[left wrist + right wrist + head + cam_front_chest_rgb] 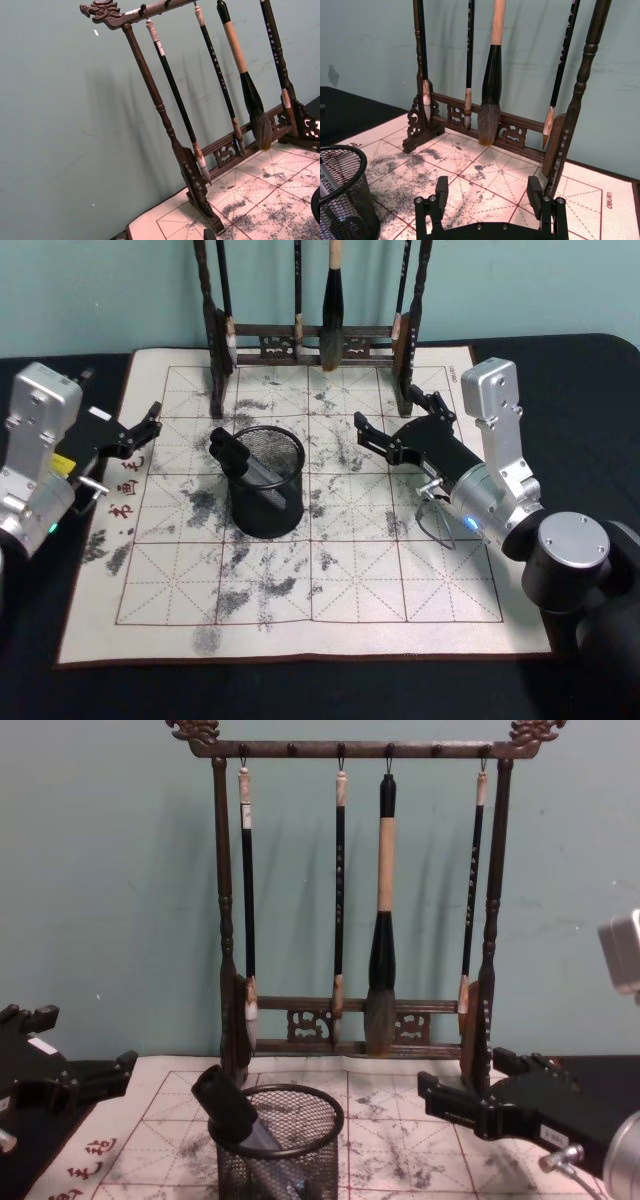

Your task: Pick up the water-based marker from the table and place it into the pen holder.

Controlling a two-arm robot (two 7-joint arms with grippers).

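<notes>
The water-based marker (240, 462) stands tilted inside the pen holder (266, 485), its black cap end leaning past the rim toward 10 o'clock and its grey barrel running down into the mesh. In the chest view the marker (232, 1112) rises above the holder's rim on the left side of the pen holder (278, 1145). The holder stands upright on the ink-stained practice mat (350, 570), near the mat's centre and slightly toward 9 o'clock.

My right gripper (394, 424) sits at 3 o'clock from the holder, well apart from it, above the mat. Its jaws stand wide open and hold nothing; the right wrist view shows both fingers (441, 192) spread with bare mat between them, pointing at the brush rack (495, 125).

My left gripper (146, 425) sits at 9 o'clock from the holder, over the mat's left edge. Its jaws are parted and empty.

The brush rack (310, 340) stands at 12 o'clock on the far edge of the mat, with four brushes hanging from its top bar; the largest brush (381, 960) hangs third from the left. The mat lies on a black counter (590, 400).
</notes>
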